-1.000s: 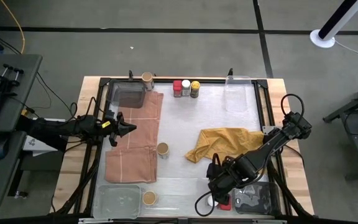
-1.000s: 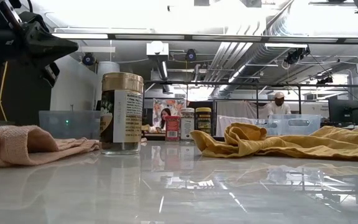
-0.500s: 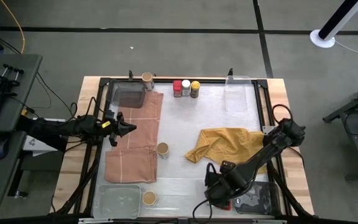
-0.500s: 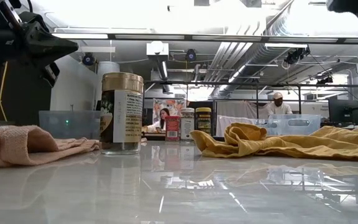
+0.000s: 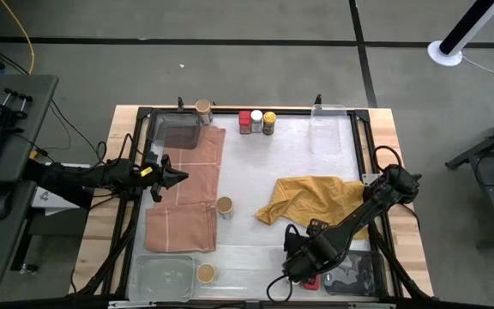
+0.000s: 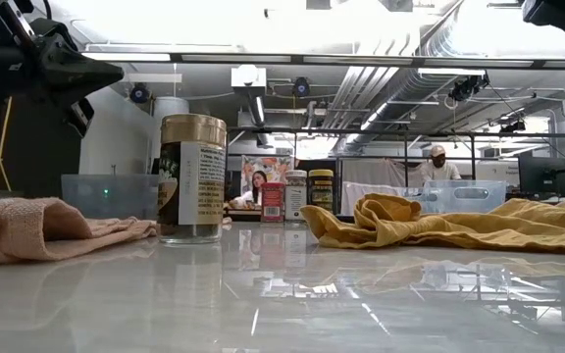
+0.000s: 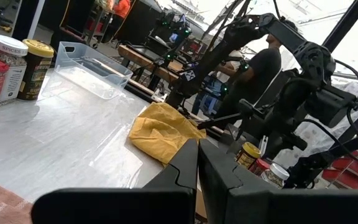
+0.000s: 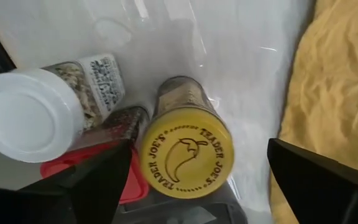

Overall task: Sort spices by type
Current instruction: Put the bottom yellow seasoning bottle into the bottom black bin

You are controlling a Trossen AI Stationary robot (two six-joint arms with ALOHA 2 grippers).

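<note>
Spice jars stand in groups. A tan-lidded jar (image 5: 203, 106) and a red (image 5: 244, 118), a white (image 5: 256, 116) and a yellow-lidded jar (image 5: 268, 116) stand at the far edge. Another tan-lidded jar (image 5: 225, 204) (image 6: 192, 176) stands mid-table, and one (image 5: 206, 273) stands just right of the near-left tray. My right gripper (image 5: 303, 264) (image 8: 207, 177) is open, pointing down over the near-right group. Its fingers stand either side of the gold-lidded jar (image 8: 185, 155), beside a white-lidded jar (image 8: 30, 115) and a red lid (image 8: 107, 183). My left gripper (image 5: 174, 176) (image 7: 197, 165) is shut and hovers over the pink cloth (image 5: 187, 193).
A crumpled mustard-yellow cloth (image 5: 311, 197) lies right of centre, close to the right arm. Clear trays sit at the far left (image 5: 178, 130), far right (image 5: 328, 129), near left (image 5: 165, 276) and near right (image 5: 350, 275). A black frame (image 5: 363, 154) borders the white table. People show in the room behind.
My right arm has come down and a little toward the near edge, so its gripper is now lower over the near-right jars. The left arm and the jars have kept still.
</note>
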